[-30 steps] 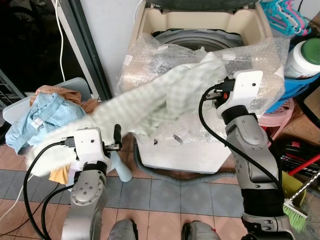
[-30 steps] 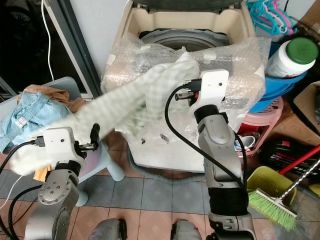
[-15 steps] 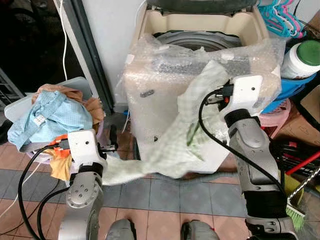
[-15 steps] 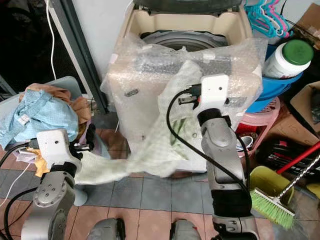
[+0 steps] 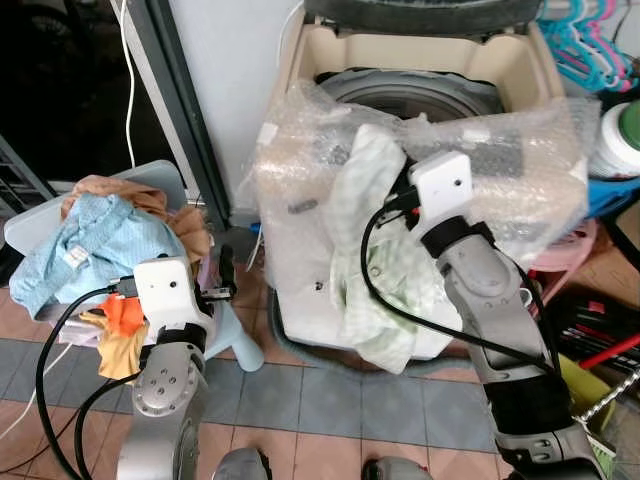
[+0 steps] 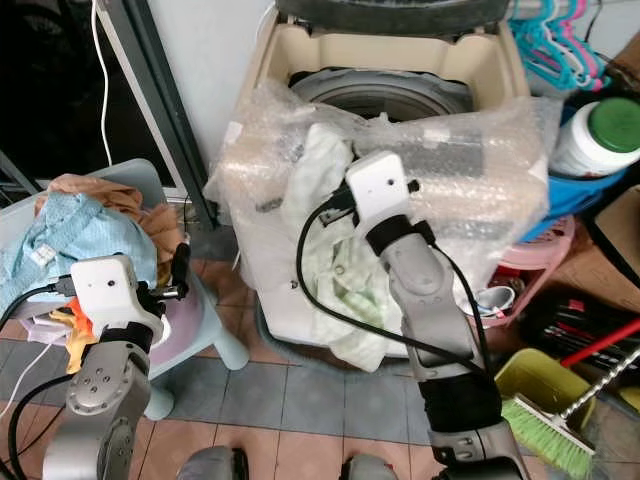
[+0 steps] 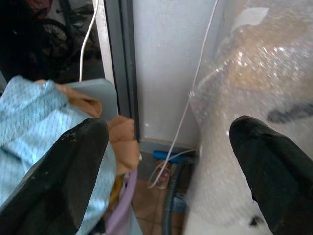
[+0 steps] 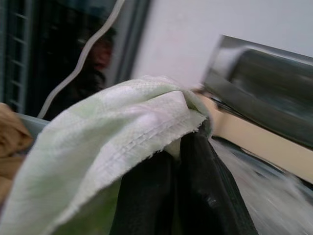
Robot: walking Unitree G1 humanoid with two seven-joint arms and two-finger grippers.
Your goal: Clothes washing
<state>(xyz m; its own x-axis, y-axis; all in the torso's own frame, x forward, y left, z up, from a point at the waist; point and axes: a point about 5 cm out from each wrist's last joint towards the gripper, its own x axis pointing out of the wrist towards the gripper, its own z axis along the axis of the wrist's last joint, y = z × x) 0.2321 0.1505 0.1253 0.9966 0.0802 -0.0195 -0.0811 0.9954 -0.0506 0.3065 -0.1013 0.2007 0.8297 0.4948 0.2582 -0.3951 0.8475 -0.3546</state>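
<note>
right gripper (image 8: 188, 147): we see its fingers clamped together on the pale green checked cloth (image 5: 375, 270), raised at the front lip of the washer.
cloth: we see it pinched at its top edge, the rest draped down the washer's front over the bubble wrap, bottom end hanging near the floor tiles.
left gripper (image 7: 161, 161): we read it as wide apart, nothing between the fingers, held low between the chair and the washer.
washing machine (image 5: 310, 60): top-loader, lid up, drum opening visible; front and top edge covered in bubble wrap (image 5: 520, 190).
laundry pile: blue patterned garment (image 5: 85, 240) on top of a tan one (image 5: 120, 188), heaped on the light blue plastic chair (image 5: 195, 185) on our left; an orange piece (image 5: 122, 315) hangs at its front edge.
right side: white jar with green lid (image 6: 600, 135), coloured hangers (image 6: 560, 40), green broom (image 6: 545, 425) on the floor.
</note>
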